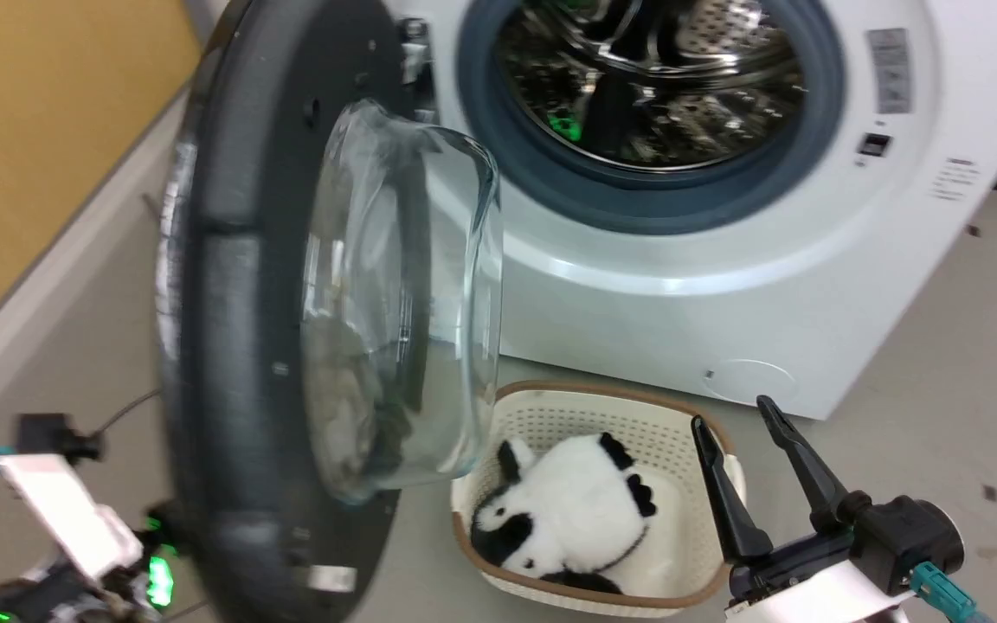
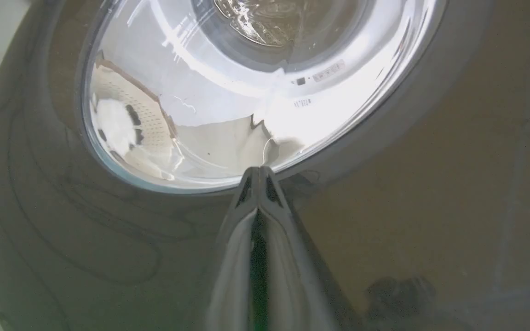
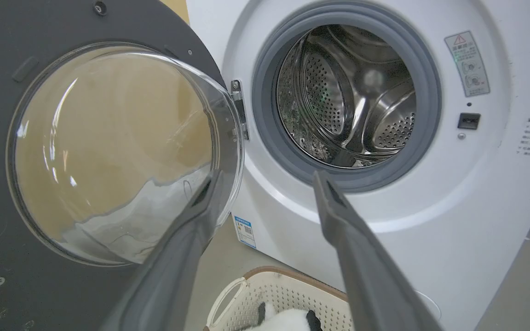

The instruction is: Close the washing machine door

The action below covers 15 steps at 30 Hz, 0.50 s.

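Left gripper (image 2: pixel 258 171) is pinched tight together with nothing in it, tips seemingly touching the outer face of the washing machine door (image 1: pixel 230 303), bit blurry though; door hangs wide open off the left edge of the washing machine (image 1: pixel 680 294); right gripper (image 1: pixel 730 414) is spread apart and empty, over the right rim of the basket (image 1: pixel 550 400).

Inner rim of door (image 1: pixel 221 346): matt dark plastic; outer face glossy. Its bowl (image 1: pixel 403 285): clear, smooth glass. Shell of machine (image 1: pixel 723 285): smooth white gloss. The drum (image 3: pixel 352 96): polished perforated steel (mirror-bright). The gasket (image 3: pixel 265 115): matt grey rubber. The basket (image 1: pixel 550 415): cream perforated plastic. The toy (image 1: pixel 568 519): plush.
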Available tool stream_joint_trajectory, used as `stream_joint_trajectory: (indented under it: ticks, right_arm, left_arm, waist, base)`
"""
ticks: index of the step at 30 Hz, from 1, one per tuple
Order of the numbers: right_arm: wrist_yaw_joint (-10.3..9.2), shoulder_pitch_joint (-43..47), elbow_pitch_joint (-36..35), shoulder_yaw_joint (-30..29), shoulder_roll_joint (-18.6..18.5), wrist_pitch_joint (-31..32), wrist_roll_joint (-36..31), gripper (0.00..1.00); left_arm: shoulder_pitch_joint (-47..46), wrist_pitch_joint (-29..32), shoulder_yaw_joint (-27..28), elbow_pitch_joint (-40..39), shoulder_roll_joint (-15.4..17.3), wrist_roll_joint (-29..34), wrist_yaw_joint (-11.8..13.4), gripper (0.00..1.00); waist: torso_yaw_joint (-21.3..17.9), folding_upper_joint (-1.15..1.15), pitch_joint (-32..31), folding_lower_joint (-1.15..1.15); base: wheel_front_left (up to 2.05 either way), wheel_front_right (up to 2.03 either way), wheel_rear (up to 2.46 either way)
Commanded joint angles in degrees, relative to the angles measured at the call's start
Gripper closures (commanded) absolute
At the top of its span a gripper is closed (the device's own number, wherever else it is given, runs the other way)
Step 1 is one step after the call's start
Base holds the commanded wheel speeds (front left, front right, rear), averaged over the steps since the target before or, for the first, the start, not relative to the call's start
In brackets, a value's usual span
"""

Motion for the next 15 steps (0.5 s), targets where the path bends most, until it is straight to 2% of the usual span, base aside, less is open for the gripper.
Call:
stream_joint_trajectory:
  ticks: [1, 7, 15]
  right_arm:
    - [0.05, 0.6, -0.1, -0.2, 0.3, -0.2, 0.1, 0.0]
    - [0.05, 0.2, -0.3, -0.7, 0.3, -0.2, -0.4, 0.0]
    - [0.05, -0.6, -0.8, -1.2, 0.7, -0.2, -0.8, 0.0]
  left_arm:
    - [1.3, 0.6, -1.2, -1.7, -1.6, -0.3, 0.1, 1.0]
    - [4.7, 0.2, -5.8, -7.0, -5.6, -1.9, 0.4, 1.0]
    - [4.7, -7.8, -13.5, -8.4, -6.7, -2.2, -0.2, 1.0]
  waist:
    - [-1.9, 0.0, 0.1, 0.0]
    - [-8.0, 0.0, 1.3, 0.0]
    - [-18.1, 0.0, 4.8, 0.0]
  base:
    - [0.0, 0.0, 0.0]
    - [0.0, 0.0, 0.0]
    - [0.0, 0.0, 0.0]
